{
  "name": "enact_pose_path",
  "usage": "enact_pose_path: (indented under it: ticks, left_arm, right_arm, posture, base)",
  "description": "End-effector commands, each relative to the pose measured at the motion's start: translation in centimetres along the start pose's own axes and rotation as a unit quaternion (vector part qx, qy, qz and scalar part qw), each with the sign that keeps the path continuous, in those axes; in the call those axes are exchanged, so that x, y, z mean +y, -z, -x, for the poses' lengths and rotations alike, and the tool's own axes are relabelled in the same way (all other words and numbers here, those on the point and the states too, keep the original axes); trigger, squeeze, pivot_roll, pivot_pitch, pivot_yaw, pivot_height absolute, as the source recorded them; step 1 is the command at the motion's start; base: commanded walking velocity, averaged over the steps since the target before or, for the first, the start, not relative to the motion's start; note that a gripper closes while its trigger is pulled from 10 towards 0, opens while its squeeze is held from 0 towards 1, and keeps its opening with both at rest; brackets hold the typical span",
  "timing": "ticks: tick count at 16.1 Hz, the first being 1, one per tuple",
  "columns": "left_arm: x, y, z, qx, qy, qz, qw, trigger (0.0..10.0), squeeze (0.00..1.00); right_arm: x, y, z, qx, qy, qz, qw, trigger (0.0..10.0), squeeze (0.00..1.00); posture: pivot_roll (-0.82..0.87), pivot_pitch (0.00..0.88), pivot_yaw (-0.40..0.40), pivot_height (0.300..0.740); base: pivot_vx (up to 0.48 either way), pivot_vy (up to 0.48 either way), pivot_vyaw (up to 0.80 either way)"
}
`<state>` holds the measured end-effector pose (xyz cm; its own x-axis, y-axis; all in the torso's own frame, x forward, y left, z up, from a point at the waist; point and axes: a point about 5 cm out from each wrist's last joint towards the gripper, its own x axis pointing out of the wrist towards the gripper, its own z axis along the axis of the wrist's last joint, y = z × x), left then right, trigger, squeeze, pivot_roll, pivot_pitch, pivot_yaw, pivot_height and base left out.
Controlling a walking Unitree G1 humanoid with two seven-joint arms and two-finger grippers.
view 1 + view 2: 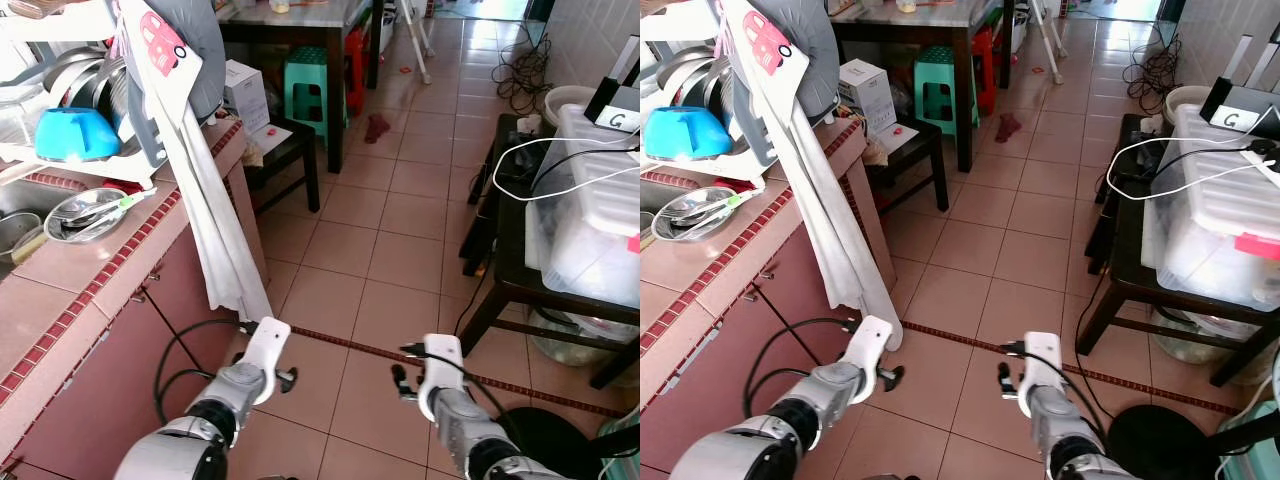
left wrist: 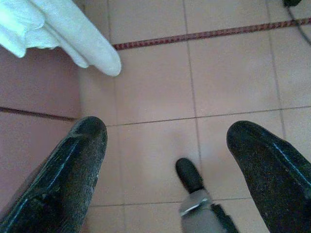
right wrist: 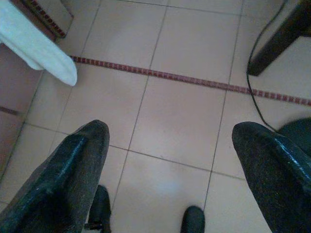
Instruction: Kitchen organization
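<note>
A red-tiled counter [image 1: 70, 270] runs along my left, with a sink at its far end. On it lies a shallow metal bowl [image 1: 85, 212] holding a green-handled utensil. A blue bowl [image 1: 72, 133] and several metal dishes [image 1: 85, 80] sit in a white rack behind it. A long white cloth [image 1: 215, 220] hangs from the rack down past the counter front, its tip near the floor [image 2: 104, 60]. My left gripper [image 2: 165, 136] hangs low beside the counter, open and holding nothing. My right gripper [image 3: 170, 136] hangs over the floor tiles, open too.
A dark low table [image 1: 510, 285] on the right carries clear plastic boxes [image 1: 590, 220] and a white cable. Ahead stand a black bench [image 1: 285, 150] with a cardboard box [image 1: 245, 95], a green stool [image 1: 308, 85] and a dark table. Cables [image 1: 520, 70] lie on the far floor.
</note>
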<state>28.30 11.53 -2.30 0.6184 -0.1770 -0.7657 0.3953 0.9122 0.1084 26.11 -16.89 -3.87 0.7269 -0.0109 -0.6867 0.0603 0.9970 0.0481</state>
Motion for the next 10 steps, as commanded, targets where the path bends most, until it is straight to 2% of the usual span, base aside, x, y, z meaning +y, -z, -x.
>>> enact_pose_path:
  ticks: [1,2,4,5,6,8,10]
  left_arm:
    - [0.8,1.0,0.1,0.018,-0.008,-0.02,1.0,10.0,0.0]
    - [1.6,2.0,0.3,0.034,-0.017,-0.019,0.999,10.0,0.0]
    - [2.0,2.8,0.4,0.045,-0.021,-0.019,0.999,10.0,0.0]
    - [2.5,3.8,0.6,0.06,-0.029,-0.026,0.997,10.0,0.0]
    - [2.8,4.4,0.7,0.067,-0.035,-0.024,0.997,10.0,0.0]
    - [3.2,6.0,1.0,0.084,-0.046,0.004,0.995,10.0,0.0]
    - [3.4,6.4,1.1,0.089,-0.05,0.016,0.995,10.0,0.0]
  right_arm:
    - [0.1,0.6,0.1,0.014,-0.003,-0.022,1.0,10.0,0.0]
    - [-0.3,0.6,0.1,0.014,0.008,-0.021,1.0,10.0,0.0]
    - [-1.1,1.2,0.2,0.022,0.021,-0.005,1.0,10.0,0.0]
    - [-1.9,2.6,0.6,0.042,0.024,0.026,0.998,10.0,0.0]
    - [-2.3,3.8,1.0,0.059,0.026,0.034,0.997,10.0,0.0]
    - [-3.3,7.0,2.0,0.097,0.048,-0.003,0.994,10.0,0.0]
    - [-3.5,7.8,2.3,0.104,0.057,-0.031,0.992,10.0,0.0]
  posture:
    - [0.06,0.0,0.075,0.74]
    - [0.06,0.0,0.077,0.74]
    - [0.05,0.0,0.076,0.74]
    - [0.05,0.0,0.073,0.74]
    - [0.05,0.0,0.068,0.74]
    - [0.05,0.0,0.065,0.74]
    - [0.04,0.0,0.064,0.74]
  base:
    - [0.0,0.0,0.0]
    - [0.0,0.0,0.0]
    - [0.0,0.0,0.0]
    - [0.0,0.0,0.0]
    - [0.0,0.0,0.0]
    - [0.0,0.0,0.0]
    - [0.0,0.0,0.0]
